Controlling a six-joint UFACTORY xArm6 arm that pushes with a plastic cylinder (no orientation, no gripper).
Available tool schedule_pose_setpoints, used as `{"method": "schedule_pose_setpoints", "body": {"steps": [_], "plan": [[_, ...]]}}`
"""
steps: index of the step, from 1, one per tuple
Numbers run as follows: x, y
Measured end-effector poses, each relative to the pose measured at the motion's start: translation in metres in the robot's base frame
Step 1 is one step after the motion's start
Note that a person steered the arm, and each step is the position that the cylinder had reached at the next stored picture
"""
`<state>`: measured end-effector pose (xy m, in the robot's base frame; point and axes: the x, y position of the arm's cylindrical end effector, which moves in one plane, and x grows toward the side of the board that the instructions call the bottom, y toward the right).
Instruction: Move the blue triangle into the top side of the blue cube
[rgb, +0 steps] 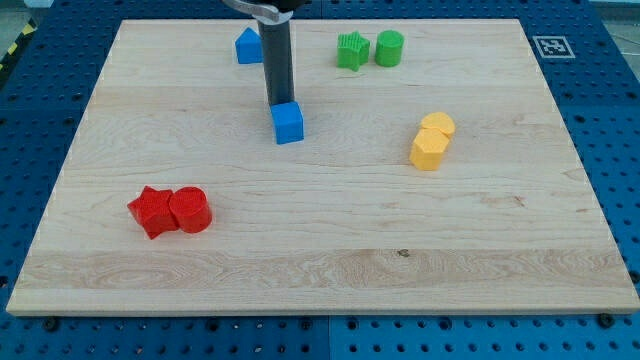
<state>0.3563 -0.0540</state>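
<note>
The blue cube (288, 123) lies on the wooden board, left of centre in the upper half. The blue triangle (248, 46) lies near the view's top edge, up and to the left of the cube, partly behind the rod. My tip (279, 105) is at the cube's top side, touching or almost touching it. The tip is below and to the right of the blue triangle, apart from it.
A green star (352, 51) and a green cylinder (389, 48) sit together at the top, right of the rod. Two yellow blocks (431, 141) touch at the right. A red star (151, 211) and a red cylinder (190, 210) touch at the lower left.
</note>
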Motion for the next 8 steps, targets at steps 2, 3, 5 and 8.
{"method": "schedule_pose_setpoints", "body": {"steps": [2, 3, 5, 8], "plan": [[-0.047, -0.015], [-0.047, -0.038], [-0.064, -0.095], [-0.122, -0.095]]}}
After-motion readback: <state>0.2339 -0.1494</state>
